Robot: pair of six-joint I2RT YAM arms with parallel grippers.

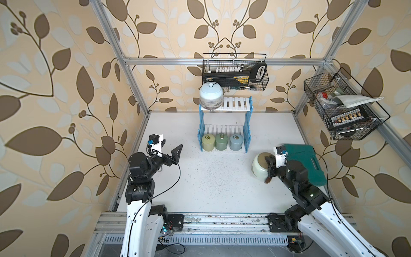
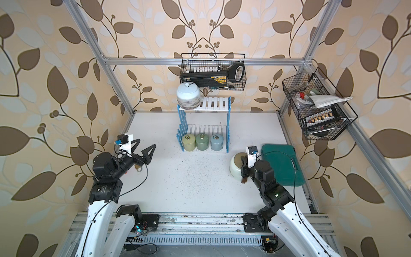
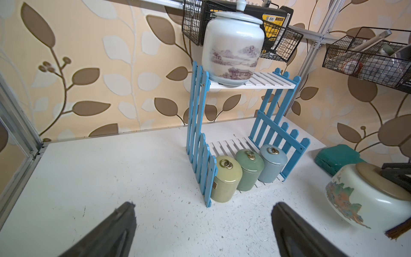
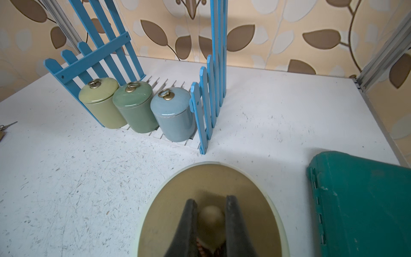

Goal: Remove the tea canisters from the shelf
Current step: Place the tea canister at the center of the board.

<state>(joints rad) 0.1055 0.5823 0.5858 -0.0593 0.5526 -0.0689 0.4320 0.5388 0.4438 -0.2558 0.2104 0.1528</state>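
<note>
The cream canister (image 1: 258, 170) is off the shelf (image 1: 235, 103), low by the teal case (image 1: 307, 153). My right gripper (image 4: 210, 200) pinches its lid knob (image 4: 210, 213), so I should seat the base flat before letting go. My left gripper (image 2: 145, 143) hangs wide and empty.

Overhead pair; wrist views toward shelf (image 3: 270, 80)

The right end effector (image 1: 268, 162) clamps the cream jar (image 1: 258, 170) beside the teal case (image 1: 311, 165), apart from the shelf (image 1: 234, 104).
</note>
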